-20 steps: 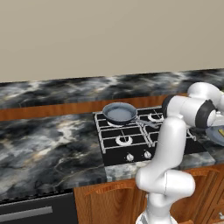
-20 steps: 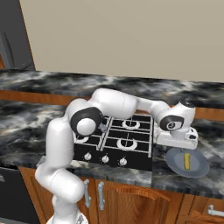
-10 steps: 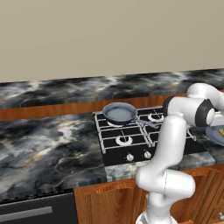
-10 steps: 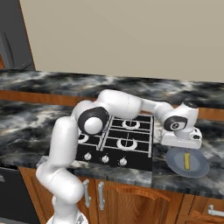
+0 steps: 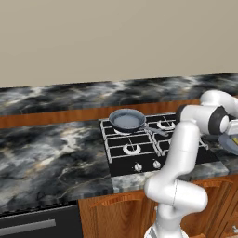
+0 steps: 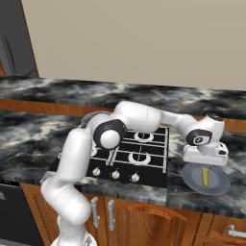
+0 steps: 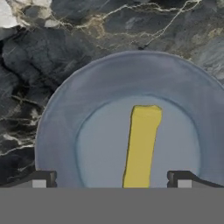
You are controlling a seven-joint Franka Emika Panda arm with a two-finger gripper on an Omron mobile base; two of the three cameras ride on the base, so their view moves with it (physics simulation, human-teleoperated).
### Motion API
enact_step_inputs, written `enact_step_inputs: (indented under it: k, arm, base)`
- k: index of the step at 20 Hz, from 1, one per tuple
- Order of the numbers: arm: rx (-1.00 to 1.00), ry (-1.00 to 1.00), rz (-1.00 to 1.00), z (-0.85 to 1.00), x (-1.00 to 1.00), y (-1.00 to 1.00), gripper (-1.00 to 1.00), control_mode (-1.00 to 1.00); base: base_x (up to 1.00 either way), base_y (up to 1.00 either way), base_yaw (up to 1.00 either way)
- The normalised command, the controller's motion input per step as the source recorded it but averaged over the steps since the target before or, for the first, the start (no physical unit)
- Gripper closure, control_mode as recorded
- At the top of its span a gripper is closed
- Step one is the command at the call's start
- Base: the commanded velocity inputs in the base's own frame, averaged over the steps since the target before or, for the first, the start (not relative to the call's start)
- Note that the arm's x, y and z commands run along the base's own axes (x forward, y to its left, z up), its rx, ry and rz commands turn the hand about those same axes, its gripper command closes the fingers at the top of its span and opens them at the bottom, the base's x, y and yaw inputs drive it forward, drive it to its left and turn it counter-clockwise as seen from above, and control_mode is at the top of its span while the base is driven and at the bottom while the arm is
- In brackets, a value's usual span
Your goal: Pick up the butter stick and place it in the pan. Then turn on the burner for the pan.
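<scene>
Butter stick (image 7: 142, 146): lying flat near the middle of a round blue-grey plate (image 7: 61, 131), on the marble bench (image 6: 226, 197) to the right of the cooktop (image 6: 144, 166), close to the near edge.
Long axis: running up and down in the hand view, leaning slightly; lower end passing between the two fingers (image 7: 41, 179), crosswise to the line joining them.
Offset: sitting a little right of the midpoint between the fingers in the hand view, nearer the right tip than the left, touching neither.
Gripper (image 6: 204, 163): hanging directly above the plate in the right base view, pointing down; fingers spread wide, holding nothing, one tip on each long side of the stick.
Height: appearing clear of the stick; exact gap not readable.
Pan (image 5: 128, 121): resting on the far left burner (image 5: 122, 129), handle pointing right and toward the near side; well apart from the plate, across the cooktop to the left.
Step in hand, judged: lining up over the stick ahead of a descent; pick not yet made, burner not yet lit.
Coming move, judged: calling for a straight drop with a small sideways correction, then closing across the short width.
Risk, judged: nudging the stick along the plate if dropping off-centre.
</scene>
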Motion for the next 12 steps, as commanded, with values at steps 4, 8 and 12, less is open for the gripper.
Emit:
enact_step_inputs:
  k: [4, 8, 12]
  arm:
    - [0.0, 0.04, 0.0, -0.14, 0.0, -0.22, -1.0, -1.0]
    - [0.0, 0.06, 0.0, -0.05, 0.0, -0.13, -1.0, -1.0]
    - [0.0, 0.07, 0.0, -0.06, 0.0, -0.07, -1.0, -1.0]
  base:
    - [0.0, 0.0, 0.0]
    - [0.0, 0.0, 0.0]
    - [0.0, 0.0, 0.0]
